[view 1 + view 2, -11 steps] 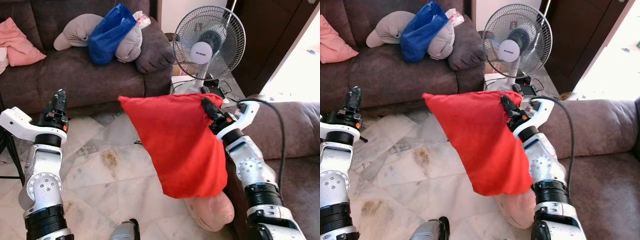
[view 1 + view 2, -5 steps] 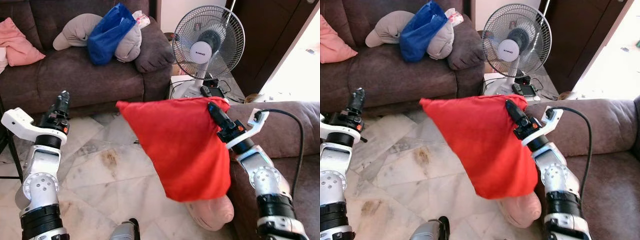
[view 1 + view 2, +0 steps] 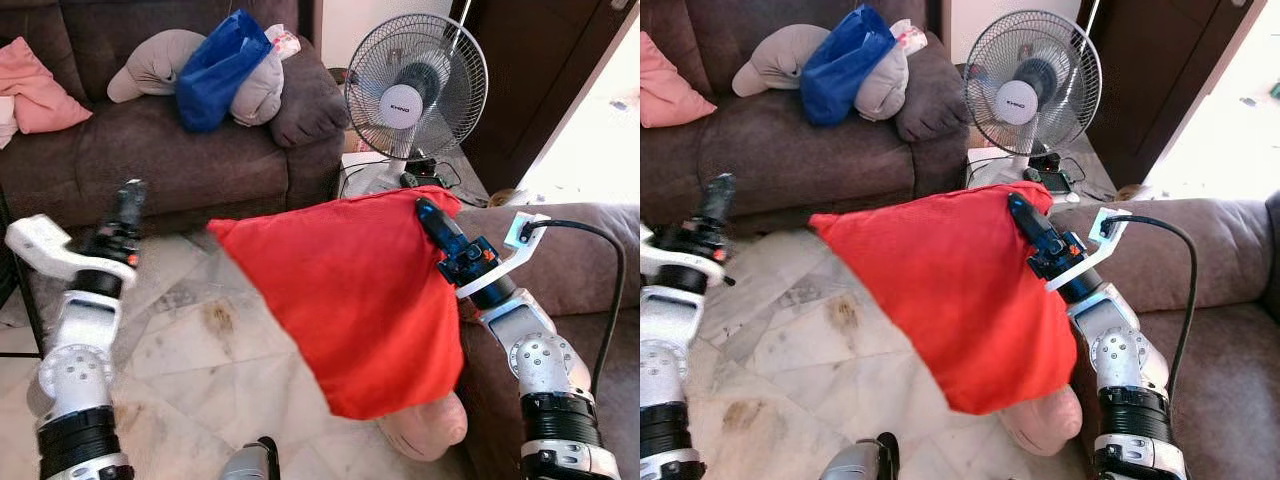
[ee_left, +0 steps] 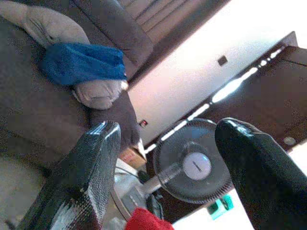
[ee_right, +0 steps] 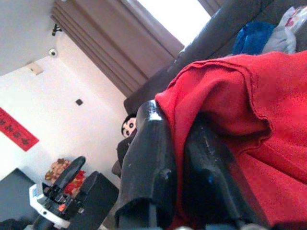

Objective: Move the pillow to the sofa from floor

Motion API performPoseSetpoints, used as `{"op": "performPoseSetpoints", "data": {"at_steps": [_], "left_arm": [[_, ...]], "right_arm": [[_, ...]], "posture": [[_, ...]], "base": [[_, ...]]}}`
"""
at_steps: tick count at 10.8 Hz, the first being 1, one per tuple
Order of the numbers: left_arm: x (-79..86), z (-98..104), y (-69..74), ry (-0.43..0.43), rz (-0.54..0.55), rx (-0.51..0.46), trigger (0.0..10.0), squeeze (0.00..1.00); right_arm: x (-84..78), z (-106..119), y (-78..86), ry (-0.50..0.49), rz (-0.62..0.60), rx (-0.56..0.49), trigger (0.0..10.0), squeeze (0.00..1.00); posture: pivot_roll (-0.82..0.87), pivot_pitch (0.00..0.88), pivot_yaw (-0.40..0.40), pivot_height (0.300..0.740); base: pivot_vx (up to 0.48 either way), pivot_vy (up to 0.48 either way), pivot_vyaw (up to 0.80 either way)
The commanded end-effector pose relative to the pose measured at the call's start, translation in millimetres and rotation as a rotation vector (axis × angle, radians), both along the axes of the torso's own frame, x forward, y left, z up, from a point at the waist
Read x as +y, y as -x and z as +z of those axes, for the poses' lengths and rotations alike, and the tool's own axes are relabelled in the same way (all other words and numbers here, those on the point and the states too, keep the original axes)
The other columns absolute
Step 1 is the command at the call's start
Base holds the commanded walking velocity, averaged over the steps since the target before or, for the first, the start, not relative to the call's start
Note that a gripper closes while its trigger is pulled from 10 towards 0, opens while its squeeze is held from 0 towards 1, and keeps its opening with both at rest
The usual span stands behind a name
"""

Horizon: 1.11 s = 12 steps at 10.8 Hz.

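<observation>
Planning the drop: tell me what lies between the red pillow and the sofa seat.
Nothing visible blocks it. The right gripper holds the red pillow by its corner above the marble floor; bare floor lies between it and the brown sofa, whose middle seat is free beside the blue bag.

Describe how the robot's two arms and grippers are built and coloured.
Both arms are silver metal segments with round bolted joints and black ribbed collars. The left gripper and right gripper each have two long glossy black fingers on a white wrist bracket. A black cable loops from the right wrist.
</observation>
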<state>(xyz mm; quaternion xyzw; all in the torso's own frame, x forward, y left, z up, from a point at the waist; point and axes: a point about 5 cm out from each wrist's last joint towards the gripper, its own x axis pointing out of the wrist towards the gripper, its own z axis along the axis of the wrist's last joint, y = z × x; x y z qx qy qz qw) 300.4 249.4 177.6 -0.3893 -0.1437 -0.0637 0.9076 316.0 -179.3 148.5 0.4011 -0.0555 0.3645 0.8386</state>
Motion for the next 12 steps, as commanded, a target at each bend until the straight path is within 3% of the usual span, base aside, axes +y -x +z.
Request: {"op": "performPoseSetpoints", "data": {"at_steps": [1,2,3,4,5,8,9,12], "left_arm": [[-6.4,1.3,-2.2,0.017,-0.038,-0.013,10.0,0.00],[-12.2,-5.9,-5.8,0.085,-0.078,0.003,10.0,0.00],[-14.1,-16.1,-10.4,0.075,-0.049,0.050,10.0,0.00],[-13.4,-17.7,-14.5,0.055,-0.005,0.067,10.0,1.00],[-7.9,-12.9,-22.0,0.047,0.044,0.066,10.0,1.00],[-3.4,-7.8,-32.6,0.064,-0.002,0.042,10.0,1.00],[-5.6,-14.5,-34.6,0.082,-0.038,0.059,10.0,0.00],[-8.8,-26.4,-39.8,0.081,-0.023,0.108,10.0,0.00]], "right_arm": [[-3.1,37.7,1.4,-0.034,0.016,-0.196,10.0,0.00],[-3.1,37.8,1.9,-0.033,0.017,-0.196,10.0,0.00],[-2.6,38.2,2.8,-0.032,0.020,-0.198,10.0,0.00],[-2.9,38.9,3.2,-0.031,0.020,-0.199,10.0,0.00],[-4.5,38.8,4.0,-0.026,0.017,-0.196,10.0,0.00],[-1.5,37.1,4.6,-0.020,0.023,-0.188,10.0,0.00],[-1.2,36.7,4.4,-0.019,0.024,-0.186,10.0,0.00],[-0.3,35.8,5.3,-0.010,0.028,-0.179,10.0,0.00]], "posture": [[0.14,0.069,-0.067,0.740],[0.14,0.070,-0.066,0.740],[0.14,0.070,-0.066,0.740],[0.13,0.074,-0.068,0.740],[0.13,0.076,-0.068,0.740],[0.13,0.080,-0.069,0.740],[0.13,0.080,-0.069,0.740],[0.12,0.084,-0.070,0.740]], "base": [[0.000,0.000,0.00],[0.000,0.000,0.00],[0.000,0.000,0.00],[0.000,0.000,0.00],[0.000,0.000,0.00],[0.000,0.000,0.00],[0.000,0.000,0.00],[0.000,0.000,0.00]]}}
